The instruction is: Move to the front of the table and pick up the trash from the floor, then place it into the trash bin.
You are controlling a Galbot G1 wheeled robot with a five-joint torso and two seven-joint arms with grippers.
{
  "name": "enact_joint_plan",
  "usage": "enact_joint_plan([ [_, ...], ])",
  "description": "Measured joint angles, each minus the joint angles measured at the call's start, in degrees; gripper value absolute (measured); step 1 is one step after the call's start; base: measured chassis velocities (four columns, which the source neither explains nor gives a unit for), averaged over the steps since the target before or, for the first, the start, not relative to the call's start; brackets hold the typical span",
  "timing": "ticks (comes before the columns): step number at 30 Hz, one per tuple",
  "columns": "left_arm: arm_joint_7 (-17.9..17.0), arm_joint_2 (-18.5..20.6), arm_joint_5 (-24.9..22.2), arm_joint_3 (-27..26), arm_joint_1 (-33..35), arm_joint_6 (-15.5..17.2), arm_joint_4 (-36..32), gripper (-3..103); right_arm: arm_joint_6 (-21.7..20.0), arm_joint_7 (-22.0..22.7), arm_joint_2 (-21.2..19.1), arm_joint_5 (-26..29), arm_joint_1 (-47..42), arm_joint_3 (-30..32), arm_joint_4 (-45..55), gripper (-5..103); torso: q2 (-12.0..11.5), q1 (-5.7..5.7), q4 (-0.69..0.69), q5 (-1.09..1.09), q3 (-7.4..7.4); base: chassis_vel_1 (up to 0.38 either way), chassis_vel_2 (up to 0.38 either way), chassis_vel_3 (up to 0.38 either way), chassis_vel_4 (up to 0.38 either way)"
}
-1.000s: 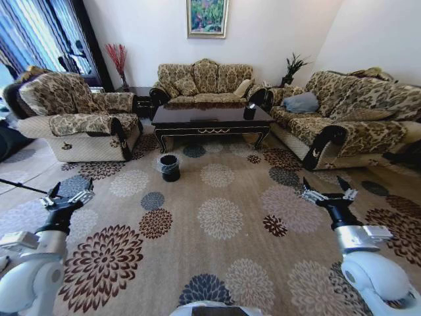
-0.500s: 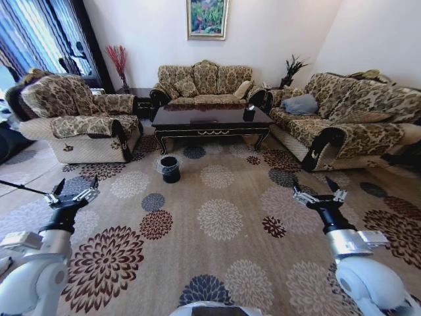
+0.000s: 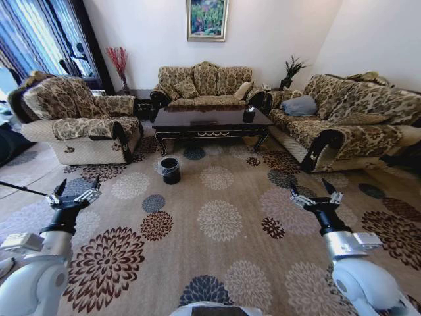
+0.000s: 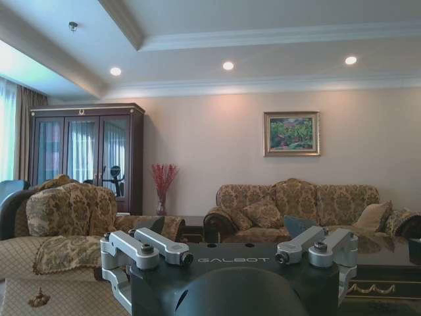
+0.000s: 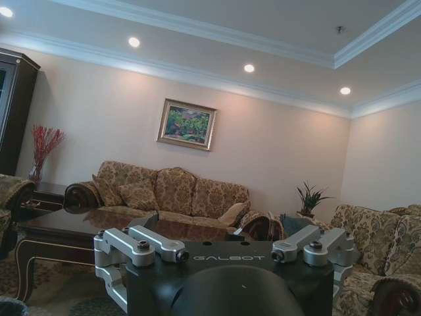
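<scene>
Nearest to you, both arms are held level high over the floor [image 3: 223, 197], the beige flower-medallion carpet. Your left claw [image 3: 74, 197] hangs on the near left of the trash bin [image 3: 170, 170], its fingers spread apart and holding nothing. Your right claw [image 3: 316, 197] hangs on the near right of the bin, also spread apart and empty. In each wrist view the claw body reads "GALBOT" in pale letters on the black housing.

Farther out, the small round black trash bin with its clear liner stands on the carpet, apart from both claws and just in front of the surface [image 3: 210, 120], near its left front leg. That dark glossy coffee table lies beyond the bin, its gold trim facing you. A small dark object [image 3: 248, 113] stands at its right end.

An armchair [image 3: 79, 118] stands left of the bin, a sofa [image 3: 204, 82] behind the surface, another sofa [image 3: 342, 118] to the right. You cannot make out any trash on the carpet.
</scene>
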Motion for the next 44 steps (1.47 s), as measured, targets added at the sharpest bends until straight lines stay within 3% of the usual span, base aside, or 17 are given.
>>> enact_joint_plan([
  [17,-1.55,-0.48,-0.24,0.16,1.25,0.16,-1.39,100,0.85,-0.32,0.69,-0.72,-0.95,-0.26,0.73,100,4.92,2.23,0.00,0.00,2.68,0.000,0.000,0.000,0.000],
  [22,-2.92,-1.14,0.96,1.69,1.33,0.26,-1.77,100,3.89,-0.02,0.80,-0.22,-0.77,-0.44,0.22,100,6.44,2.89,0.00,0.00,3.54,0.000,0.000,0.000,0.000],
  [31,-2.56,-1.58,4.85,4.64,1.45,-0.38,-0.69,100,5.81,1.57,0.01,-0.24,1.01,-0.88,-1.56,100,6.66,2.98,0.00,0.00,3.71,0.000,0.000,0.000,0.000],
  [44,-1.84,-0.31,5.01,3.10,0.85,-0.52,1.07,100,7.05,-3.29,-2.64,1.29,0.60,-1.83,-2.13,100,6.29,2.81,0.00,-0.01,3.50,0.000,0.000,0.000,0.000],
])
